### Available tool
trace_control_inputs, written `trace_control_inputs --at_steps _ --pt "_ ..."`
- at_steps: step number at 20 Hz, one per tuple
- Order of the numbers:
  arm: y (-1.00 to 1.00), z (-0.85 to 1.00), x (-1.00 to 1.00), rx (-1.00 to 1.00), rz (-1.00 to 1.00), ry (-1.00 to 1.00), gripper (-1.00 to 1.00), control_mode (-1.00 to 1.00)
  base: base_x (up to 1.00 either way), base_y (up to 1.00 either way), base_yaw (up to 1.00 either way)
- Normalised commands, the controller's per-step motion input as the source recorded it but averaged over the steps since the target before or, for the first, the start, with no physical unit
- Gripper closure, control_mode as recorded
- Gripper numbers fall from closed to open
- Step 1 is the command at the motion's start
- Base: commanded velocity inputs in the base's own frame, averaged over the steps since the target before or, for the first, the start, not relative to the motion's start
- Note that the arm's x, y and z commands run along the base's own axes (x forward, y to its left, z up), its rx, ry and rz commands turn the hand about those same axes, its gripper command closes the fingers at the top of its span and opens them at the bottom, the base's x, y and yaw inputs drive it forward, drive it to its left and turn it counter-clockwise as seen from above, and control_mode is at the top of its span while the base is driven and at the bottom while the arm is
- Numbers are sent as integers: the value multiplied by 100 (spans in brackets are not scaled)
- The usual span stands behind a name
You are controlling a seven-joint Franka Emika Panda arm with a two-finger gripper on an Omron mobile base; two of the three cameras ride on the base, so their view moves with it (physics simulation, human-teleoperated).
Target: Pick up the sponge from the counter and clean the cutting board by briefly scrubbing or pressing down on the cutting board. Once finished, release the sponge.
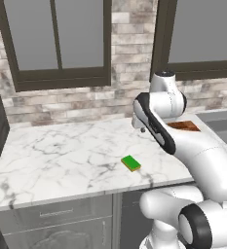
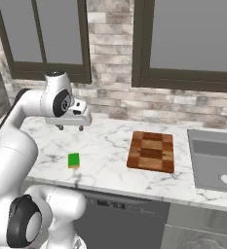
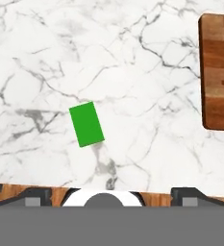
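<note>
Simulated kitchen: brick wall, dark-framed windows, white marble counter [image 2: 110,146] over grey drawers.

Sponge [image 2: 73,160] flat on the marble near the front edge, green face up, yellow layer just visible at its side; untouched, clear of everything. Also seen from the hand camera [image 3: 86,124], a little tilted, left of centre. Cutting board [image 2: 151,151] well apart to the sponge's right, flat on the counter, bare, short of the sink [image 2: 217,163].

Gripper [image 2: 70,127] raised above the counter, slightly in front and to the right of the sponge and well above it, pointing down. Fingers spread wide, nothing between them; tips [image 3: 36,196] set far apart at the bottom of the hand view.

Step in hand, by judgement: approach for the pick. No grasp yet, no scrubbing, nothing done of the task itself.

Next move likely calls for: shift left and a little away from the front edge to centre over the sponge, slight wrist turn to match its tilt, straight descent, close across the narrow sides. Then carry right to the board, press down, let go.

Risk: sponge close to the counter edge; an off-centre nudge could push it off.
</note>
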Motion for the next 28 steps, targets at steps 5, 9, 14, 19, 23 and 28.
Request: trace_control_inputs --at_steps 5,9,14,19,23,28 --pt "32 -52 0 13 0 0 -100 -100 0 0 0" --pt "54 -32 0 3 0 0 -100 -100 0 0 0" --pt "37 -26 12 0 0 0 -100 -100 0 0 0" --pt "4 -15 23 -5 4 1 -100 -100 0 0 0" --pt "0 -18 22 -7 9 8 -100 -100 0 0 0" --pt "0 -21 14 -5 8 9 -100 -100 0 0 0"
